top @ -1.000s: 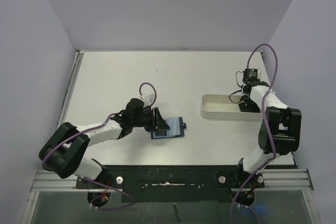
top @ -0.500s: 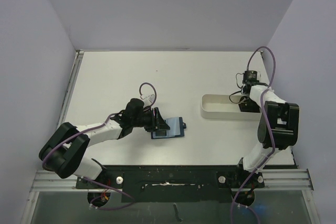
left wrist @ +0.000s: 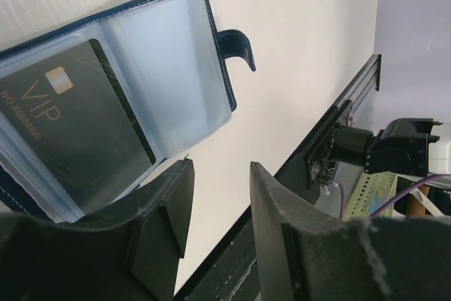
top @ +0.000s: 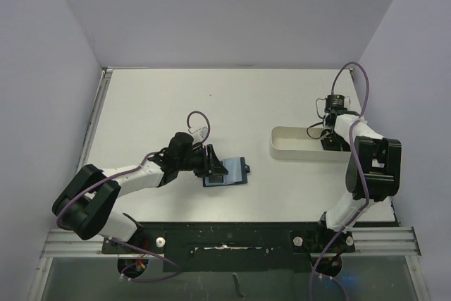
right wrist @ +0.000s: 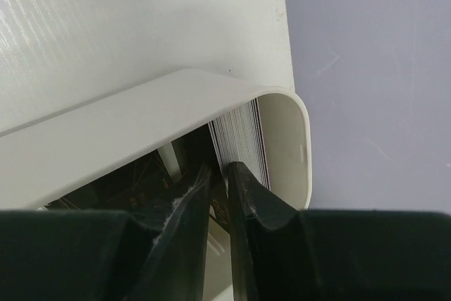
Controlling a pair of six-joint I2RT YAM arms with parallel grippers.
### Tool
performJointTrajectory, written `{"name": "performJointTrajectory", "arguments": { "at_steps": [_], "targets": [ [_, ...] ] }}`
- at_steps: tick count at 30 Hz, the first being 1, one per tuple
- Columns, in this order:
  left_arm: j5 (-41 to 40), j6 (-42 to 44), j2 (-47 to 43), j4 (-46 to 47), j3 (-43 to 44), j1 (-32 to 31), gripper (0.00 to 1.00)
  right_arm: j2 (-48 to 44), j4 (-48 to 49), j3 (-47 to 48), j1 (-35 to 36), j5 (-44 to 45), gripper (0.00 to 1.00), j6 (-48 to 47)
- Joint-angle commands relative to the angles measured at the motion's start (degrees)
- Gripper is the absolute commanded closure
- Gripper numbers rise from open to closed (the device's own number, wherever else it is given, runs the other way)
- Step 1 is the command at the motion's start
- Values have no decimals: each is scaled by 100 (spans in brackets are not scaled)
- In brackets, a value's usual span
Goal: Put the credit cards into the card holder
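Table (top: 176, 96) — card holder (left wrist: 169, 68) at L tool (left wrist: 220, 174)

Narrow table (top: 259, 167) stretch between card holder (top: 236, 172) and tray (top: 289, 149); tray walls close around right gripper (right wrist: 218, 171).

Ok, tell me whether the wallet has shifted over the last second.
No. The wallet lies at the same spot and angle, left of the white tray.

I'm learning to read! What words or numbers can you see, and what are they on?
"VIP": gold letters on the dark card in the card holder.
"NO." then digits, beside it on the same card: too small to read.
Nothing else readable.
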Motion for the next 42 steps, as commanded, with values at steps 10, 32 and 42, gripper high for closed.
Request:
{"name": "performJointTrajectory", "arguments": {
  "at_steps": [10, 32, 42],
  "targets": [
    [-13, 96, -149, 149, 91, -21, 63, -477, -51, 304, 58, 364, 91, -109],
    [-13, 28, -288, 21, 159, -23, 63, -1589, -1698, 1205, 1154, -380, 100, 577],
    [-212, -92, -852, 14, 346, 12, 48, -2818, -881, 931, 2224, -2337, 100, 1745]
  ]
}}
